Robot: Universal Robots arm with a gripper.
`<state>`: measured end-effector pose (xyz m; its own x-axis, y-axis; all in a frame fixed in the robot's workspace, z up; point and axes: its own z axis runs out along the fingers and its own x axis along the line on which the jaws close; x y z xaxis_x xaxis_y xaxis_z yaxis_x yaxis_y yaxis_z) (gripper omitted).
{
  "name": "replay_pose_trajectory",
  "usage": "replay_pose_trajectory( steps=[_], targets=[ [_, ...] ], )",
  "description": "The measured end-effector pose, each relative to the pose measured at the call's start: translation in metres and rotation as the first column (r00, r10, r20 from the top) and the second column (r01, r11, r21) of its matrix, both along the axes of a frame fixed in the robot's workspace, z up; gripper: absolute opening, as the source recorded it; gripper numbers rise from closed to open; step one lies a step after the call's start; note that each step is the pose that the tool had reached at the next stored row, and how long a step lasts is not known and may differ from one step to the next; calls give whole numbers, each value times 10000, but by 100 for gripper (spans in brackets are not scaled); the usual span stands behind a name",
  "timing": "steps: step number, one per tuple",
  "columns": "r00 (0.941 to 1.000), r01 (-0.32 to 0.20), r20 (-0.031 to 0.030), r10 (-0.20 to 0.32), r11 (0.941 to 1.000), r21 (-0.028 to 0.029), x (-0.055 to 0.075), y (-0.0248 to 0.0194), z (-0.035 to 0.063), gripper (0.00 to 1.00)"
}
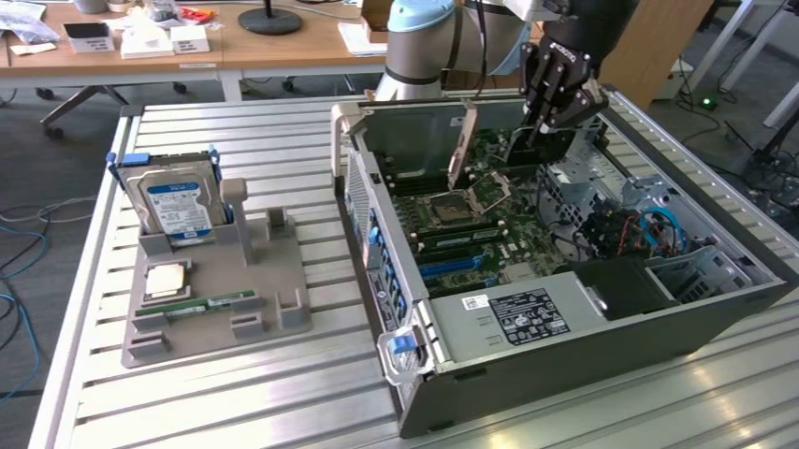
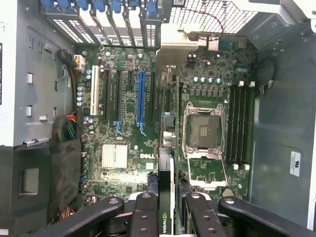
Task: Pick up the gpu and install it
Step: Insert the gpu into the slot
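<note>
On the exterior view's left, a grey plastic holder tray (image 1: 281, 281) sits on a silver metal table with long slats (image 1: 250, 402). A boxy hard drive with a blue and white label (image 1: 175, 210) stands up in the tray. Nearer the camera, a small square silver chip (image 1: 168, 279) and a slim green memory stick (image 1: 212, 304) lie in the same tray.

In the middle is a big black computer case (image 1: 600, 374), lying on its side and open on top. Inside it I see a wide green board (image 1: 456, 229) (image 2: 128, 113).

Further to the exterior view's right, over the far part of that board, my black gripper (image 1: 549, 126) (image 2: 167, 212) is clamped on the thin flat dark gpu card (image 1: 465, 140) (image 2: 165, 168), one finger on each flat side. The card stands on its edge inside the case, its silver metal end toward the exterior view's left. In the wrist view it hangs beside the square metal chip socket (image 2: 205, 131). I cannot tell if it touches the board
</note>
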<state>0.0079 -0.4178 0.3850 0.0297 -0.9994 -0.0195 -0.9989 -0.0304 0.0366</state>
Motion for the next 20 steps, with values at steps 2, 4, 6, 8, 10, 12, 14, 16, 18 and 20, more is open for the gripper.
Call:
replay_pose_trajectory(
  steps=[2, 4, 6, 8, 10, 12, 14, 16, 18, 20],
  targets=[
    [10000, 0, 0, 0, 10000, -6, 0, 0, -19, 26],
    [10000, 0, 1, 0, 10000, -8, 0, 0, -22, 26],
    [10000, -1, 2, 1, 10000, -5, 0, 0, -25, 26],
    [10000, 0, 2, 0, 10000, -2, 0, 0, -30, 26],
    [10000, 0, 3, 0, 10000, -1, 0, 0, -52, 26],
    [10000, 0, 4, 0, 10000, -2, 0, 1, -78, 26],
    [10000, 0, 4, 0, 10000, -4, 0, 0, -100, 26],
    [10000, 0, 4, 0, 10000, -4, 0, 1, -125, 26],
    [10000, 0, 4, 0, 10000, -6, 0, 1, -146, 26],
    [10000, 0, 4, 0, 10000, -7, 0, 1, -161, 26]
  ],
)
